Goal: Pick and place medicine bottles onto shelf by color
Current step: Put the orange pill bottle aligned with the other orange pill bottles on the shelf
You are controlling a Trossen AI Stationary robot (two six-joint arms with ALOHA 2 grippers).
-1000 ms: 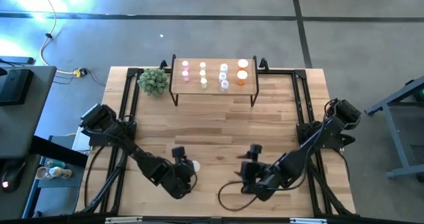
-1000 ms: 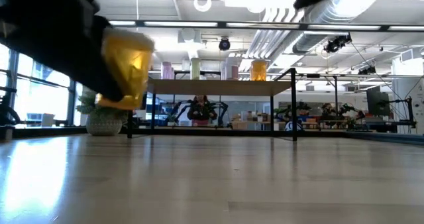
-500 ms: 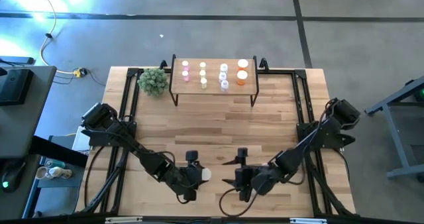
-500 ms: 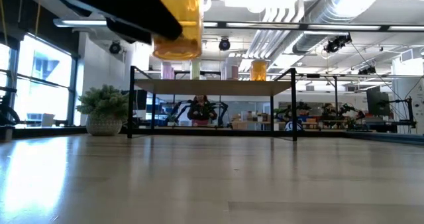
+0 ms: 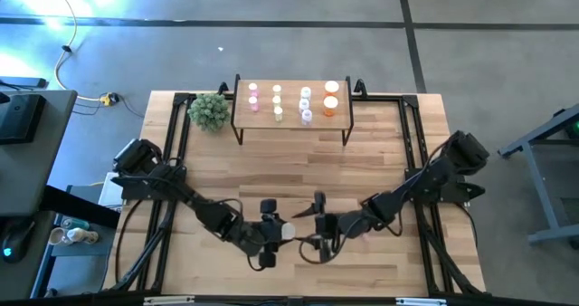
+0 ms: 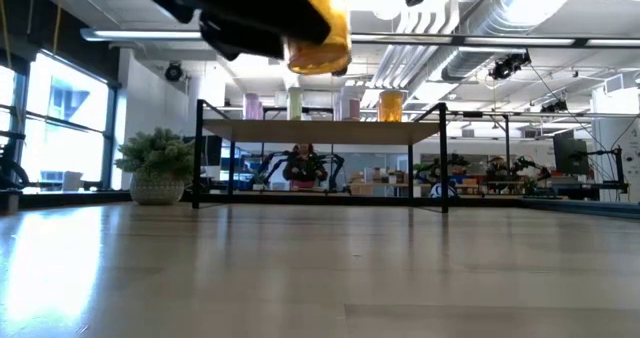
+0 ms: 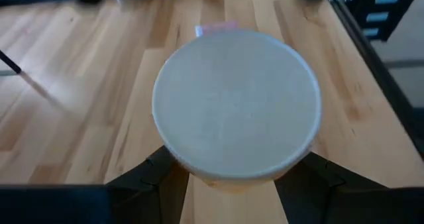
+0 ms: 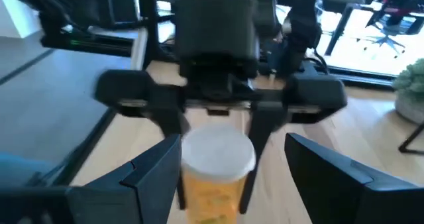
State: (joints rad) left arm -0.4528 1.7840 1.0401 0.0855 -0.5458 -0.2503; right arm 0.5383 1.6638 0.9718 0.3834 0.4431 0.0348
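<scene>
My left gripper (image 5: 274, 231) is shut on an orange bottle with a white cap (image 5: 286, 227), high above the near middle of the table; in the low view the bottle (image 6: 318, 28) hangs near the top. My right gripper (image 5: 316, 223) is open and faces the bottle from the right; in its wrist view its fingers (image 8: 154, 174) stand wide on either side of the bottle (image 8: 213, 184) without touching it. The wooden shelf (image 5: 291, 118) stands at the far edge, carrying pink (image 5: 253, 98), yellow-green (image 5: 277, 102), pale (image 5: 306, 102) and orange (image 5: 331, 98) bottles. My left gripper pinches the orange bottle between its two fingers (image 7: 154, 177), at the sides just under the white cap (image 7: 236, 105). The fingers come from above, pointing more sideways than down. The bottle hangs upright, cap up, lifted clear of the table.
A small potted plant (image 5: 209, 110) stands left of the shelf. Black metal frames (image 5: 172, 152) run along both sides of the table. Bare wood (image 5: 289, 170) lies between the grippers and the shelf.
My left gripper has gone up and toward the table's right with the orange bottle, which was tilted and now hangs upright. My right gripper has gone toward the table's left, closing in on the bottle.
</scene>
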